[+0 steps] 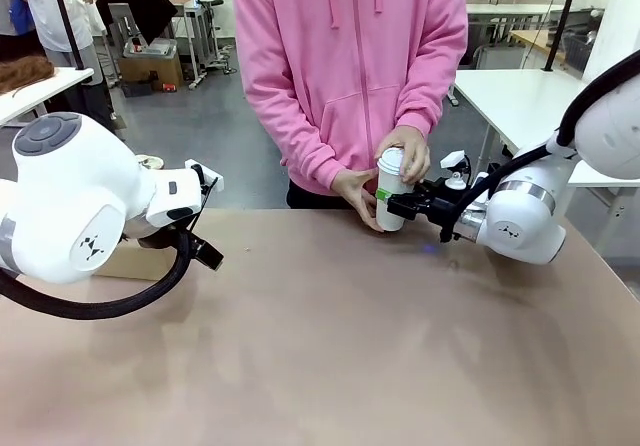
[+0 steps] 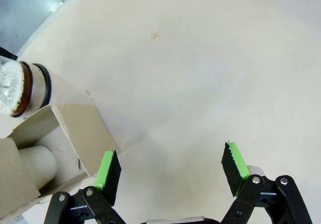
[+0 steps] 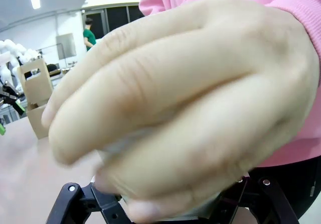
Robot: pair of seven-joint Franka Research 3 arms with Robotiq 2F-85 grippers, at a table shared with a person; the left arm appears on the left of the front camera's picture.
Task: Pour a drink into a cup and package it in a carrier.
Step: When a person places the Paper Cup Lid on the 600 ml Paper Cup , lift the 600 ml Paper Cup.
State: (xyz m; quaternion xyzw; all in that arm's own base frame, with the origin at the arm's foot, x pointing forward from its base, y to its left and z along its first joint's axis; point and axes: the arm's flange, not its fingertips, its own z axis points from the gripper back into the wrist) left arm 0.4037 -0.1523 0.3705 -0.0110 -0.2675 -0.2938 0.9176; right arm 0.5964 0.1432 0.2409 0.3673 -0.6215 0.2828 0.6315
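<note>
Pink hoodie (image 1: 340, 56) at the far side of the bench (image 1: 320, 356), both of the person's hands on the cup (image 1: 390, 198). White paper, tapered, upright at the far edge of the brown bench top, a little right of the middle (standing on the surface or held just clear of it, cannot tell). Upper hand (image 1: 408, 148) laid over the cup's white top. Lower hand (image 1: 352, 194) cupped against its side, away from the arm. Right gripper (image 1: 397, 204) level, in from the right. Jaws pinching the cup low on its wall, a green pad against the white paper. In the right wrist view, person's fingers (image 3: 165, 103) close before the lens and blurred, wrapped over the pale cup above the black jaw links.

Left gripper (image 2: 170, 166) over bare bench near the left side. Jaws spread wide, nothing between them, green pads facing each other. Just beside one pad, the carrier (image 2: 75, 128): brown cardboard, open at the top, a pale cylinder (image 2: 35, 166) lying in its compartment. Beyond the carrier, touching it or nearly so, the jug (image 2: 37, 81): black-rimmed, with a reddish-brown ring of drink (image 2: 24, 101) inside the rim and frothy white at the mouth. Carrier and jug well apart from the cup, across the bench.
</note>
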